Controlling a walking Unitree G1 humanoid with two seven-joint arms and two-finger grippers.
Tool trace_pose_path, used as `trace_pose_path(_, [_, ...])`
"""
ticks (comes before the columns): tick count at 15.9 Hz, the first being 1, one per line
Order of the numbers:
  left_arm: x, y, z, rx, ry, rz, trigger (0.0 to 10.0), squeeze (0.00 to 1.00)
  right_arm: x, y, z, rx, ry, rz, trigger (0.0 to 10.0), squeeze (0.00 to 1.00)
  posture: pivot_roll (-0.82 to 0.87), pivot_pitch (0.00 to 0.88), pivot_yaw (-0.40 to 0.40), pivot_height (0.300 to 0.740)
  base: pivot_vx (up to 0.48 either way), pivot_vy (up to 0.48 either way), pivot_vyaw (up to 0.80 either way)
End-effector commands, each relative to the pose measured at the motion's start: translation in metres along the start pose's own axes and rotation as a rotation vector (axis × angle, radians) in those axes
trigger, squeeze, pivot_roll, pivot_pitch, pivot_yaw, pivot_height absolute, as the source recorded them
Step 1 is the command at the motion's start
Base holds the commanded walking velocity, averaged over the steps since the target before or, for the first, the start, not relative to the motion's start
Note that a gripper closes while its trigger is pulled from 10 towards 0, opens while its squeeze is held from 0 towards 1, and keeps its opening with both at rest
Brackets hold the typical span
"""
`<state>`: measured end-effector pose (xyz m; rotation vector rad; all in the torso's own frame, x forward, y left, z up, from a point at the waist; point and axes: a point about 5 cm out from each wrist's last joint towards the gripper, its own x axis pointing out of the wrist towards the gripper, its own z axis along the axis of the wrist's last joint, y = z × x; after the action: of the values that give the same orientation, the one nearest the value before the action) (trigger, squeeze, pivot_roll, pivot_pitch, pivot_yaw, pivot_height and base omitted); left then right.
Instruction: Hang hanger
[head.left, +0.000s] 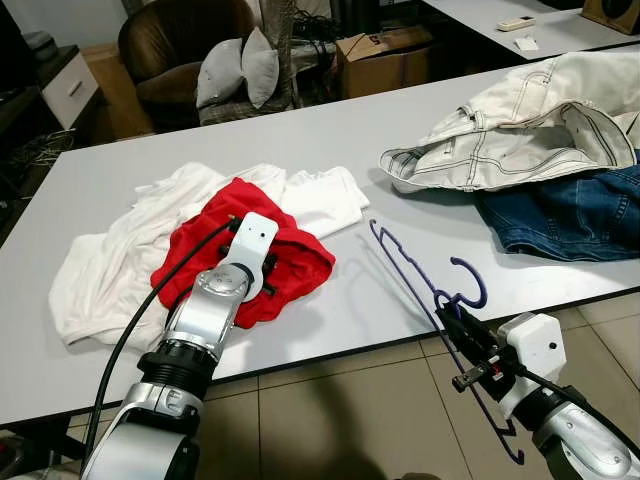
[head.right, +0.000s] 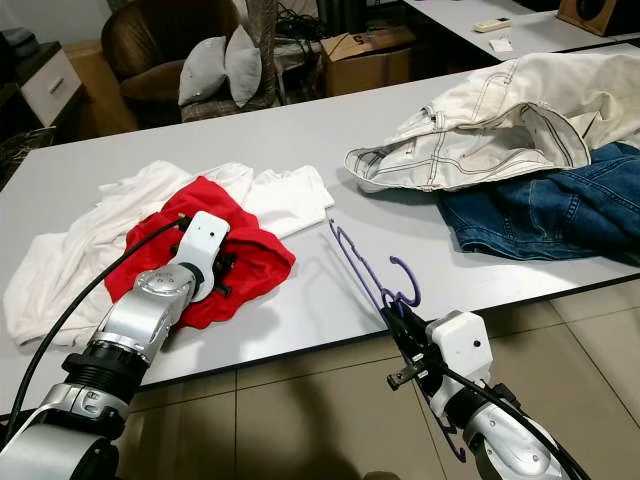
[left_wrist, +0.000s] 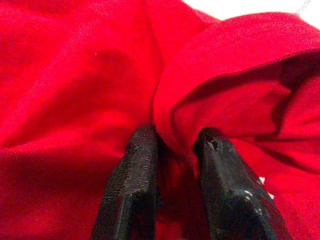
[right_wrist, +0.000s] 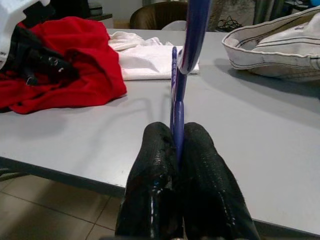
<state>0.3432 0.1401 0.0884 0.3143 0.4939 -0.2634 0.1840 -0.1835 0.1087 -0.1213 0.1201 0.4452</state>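
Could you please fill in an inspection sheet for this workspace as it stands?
Surface: grey table, tiled floor in front.
Job's things: purple hanger, partly past the table edge; red garment.
Clutter: white clothes, cream trousers, blue jeans.
Grippers: right gripper shut on the hanger; left gripper open around a fold of the red garment.
Cables: black cable along the left arm.
Surroundings: brown armchair, cardboard box.

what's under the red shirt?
The crumpled red cloth shirt lies on rumpled white garments spread over the grey table. Left hand is open around a fold. Anything beneath is hidden.
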Motion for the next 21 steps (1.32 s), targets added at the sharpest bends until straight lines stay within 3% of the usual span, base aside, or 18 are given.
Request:
trace_pose_path(1, [0.000,0.009,0.002,-0.001,-0.005,0.031,0.0,0.00,-0.001,0.002,-0.015,0.024,0.084,0.001,10.0,0.00,-0.23,0.000,0.178,0.740,0.000,0.000,0.00])
trace_pose_path(7, [0.002,0.014,0.005,0.029,-0.039,0.020,0.0,0.00,-0.001,0.000,-0.015,0.023,0.082,-0.009,10.0,0.00,-0.24,0.000,0.182,0.740,0.000,0.000,0.00])
trace_pose_path(11, [0.000,0.024,0.010,0.032,-0.070,0.035,0.0,0.00,0.002,-0.002,-0.014,0.013,0.077,-0.006,10.0,0.00,-0.23,0.000,0.176,0.740,0.000,0.000,0.00])
trace_pose_path(14, [-0.006,0.035,0.023,0.084,-0.119,0.002,0.0,0.00,0.000,-0.002,-0.007,-0.025,0.068,0.048,10.0,0.00,-0.23,0.000,0.172,0.740,0.000,0.000,0.00])
trace_pose_path(16, [-0.016,0.055,0.047,0.222,-0.158,0.008,0.0,0.00,-0.007,0.007,0.014,0.008,0.010,0.189,10.0,0.00,-0.23,0.000,0.170,0.740,0.000,0.000,0.00])
trace_pose_path(17, [-0.024,0.071,0.069,0.329,-0.193,0.062,0.0,0.00,-0.013,0.013,0.032,0.030,-0.028,0.302,10.0,0.00,-0.23,0.000,0.164,0.740,0.000,0.000,0.00])
trace_pose_path(19, [-0.036,0.081,0.108,0.365,-0.265,0.069,0.0,0.00,-0.022,0.019,0.053,0.053,-0.060,0.470,10.0,0.00,-0.20,0.000,0.150,0.740,0.000,0.000,0.00])
trace_pose_path(21, [-0.037,0.076,0.126,0.385,-0.292,0.050,0.0,0.00,-0.020,0.020,0.050,0.088,-0.036,0.564,10.0,0.00,-0.16,0.000,0.113,0.740,0.000,0.000,0.00])
